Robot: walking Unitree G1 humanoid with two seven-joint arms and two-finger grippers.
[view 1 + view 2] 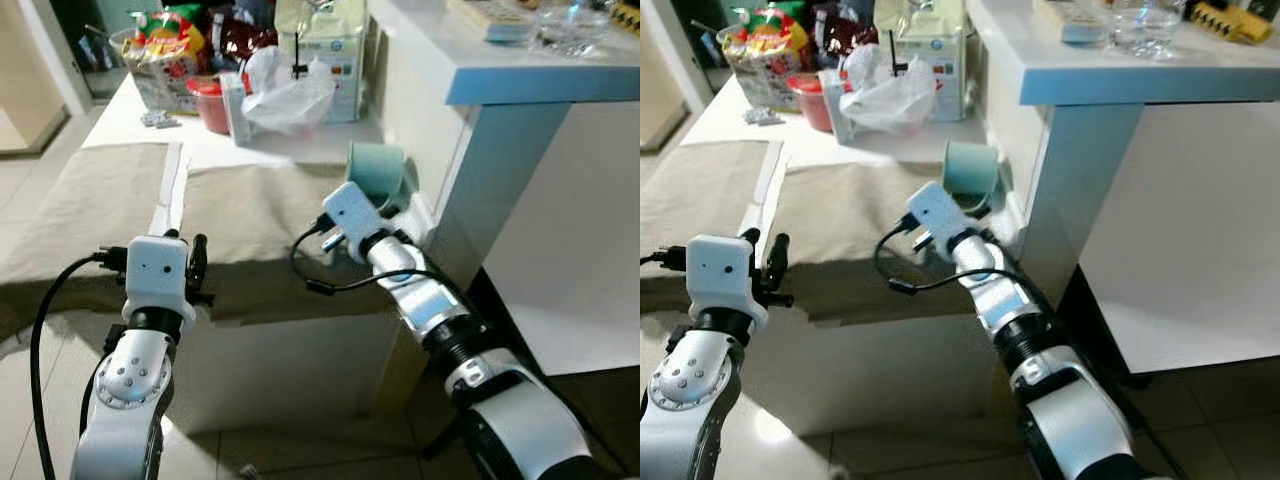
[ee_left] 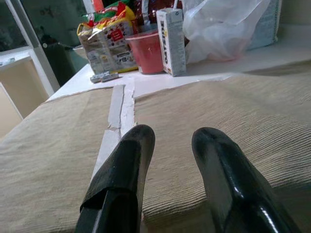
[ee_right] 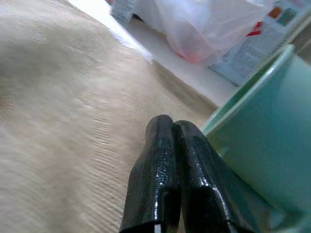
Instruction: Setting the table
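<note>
Ribbed beige placemats (image 1: pixel 250 205); left jaws (image 2: pixel 170 160) parted, empty; right jaws (image 3: pixel 174 145) pressed together beside glossy green cup (image 1: pixel 376 172), seemingly tipped.

No print is legible (carton (image 2: pixel 171 41) lettering too blurred).

The right arm (image 1: pixel 400 265) is hiding the green cup's (image 1: pixel 377 173) lower rim. The frame edge is cropping the glass (image 1: pixel 1143 25) and snack bags (image 1: pixel 168 45).
</note>
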